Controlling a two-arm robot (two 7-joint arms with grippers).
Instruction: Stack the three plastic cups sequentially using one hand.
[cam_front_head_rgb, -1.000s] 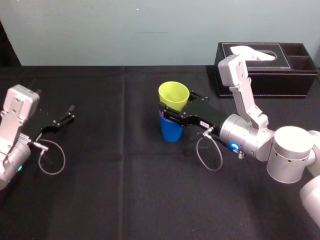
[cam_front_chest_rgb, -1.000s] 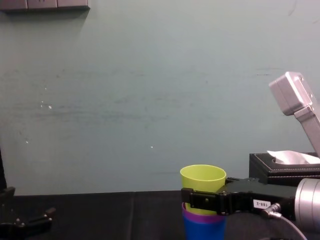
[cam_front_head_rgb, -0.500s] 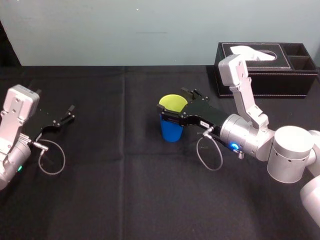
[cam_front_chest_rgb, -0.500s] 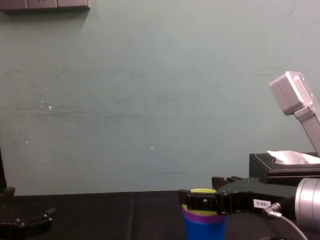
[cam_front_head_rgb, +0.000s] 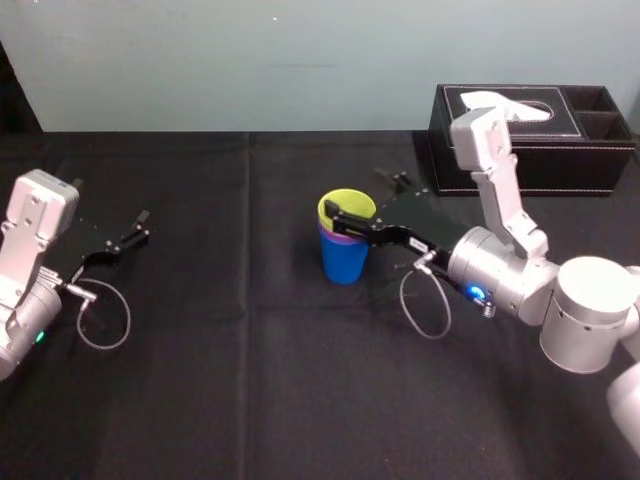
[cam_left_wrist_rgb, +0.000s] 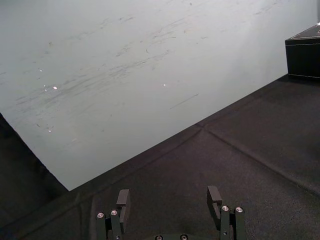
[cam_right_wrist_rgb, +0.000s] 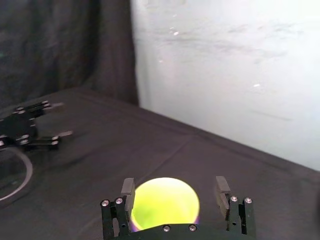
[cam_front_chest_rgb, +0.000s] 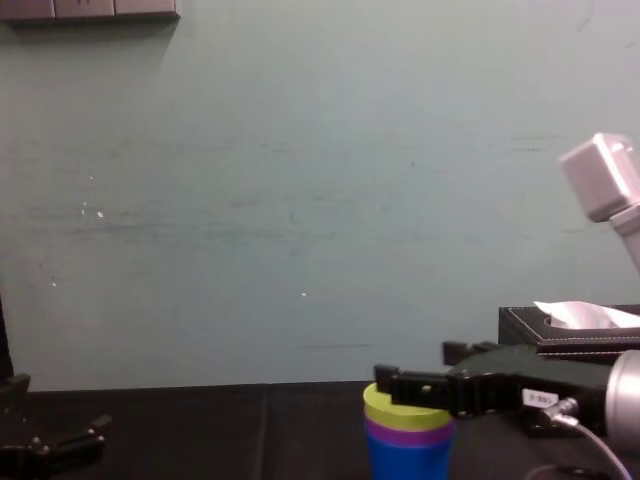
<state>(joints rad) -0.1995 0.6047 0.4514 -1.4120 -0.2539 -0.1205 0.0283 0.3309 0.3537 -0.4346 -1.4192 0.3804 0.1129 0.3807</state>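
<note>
The yellow-green cup (cam_front_head_rgb: 347, 206), held partway into the stack a second ago, now sits fully nested in the purple cup (cam_front_head_rgb: 338, 238). That one sits inside the blue cup (cam_front_head_rgb: 343, 262), mid-bench (cam_front_head_rgb: 250, 380). The right gripper (cam_front_head_rgb: 362, 195) has let go, and its fingers stand spread either side of the rim, seemingly clear of it. All three cups look stacked, so only backing the arm away seems left. The left gripper (cam_front_head_rgb: 127, 238) lies parked and spread at the bench's left.
</note>
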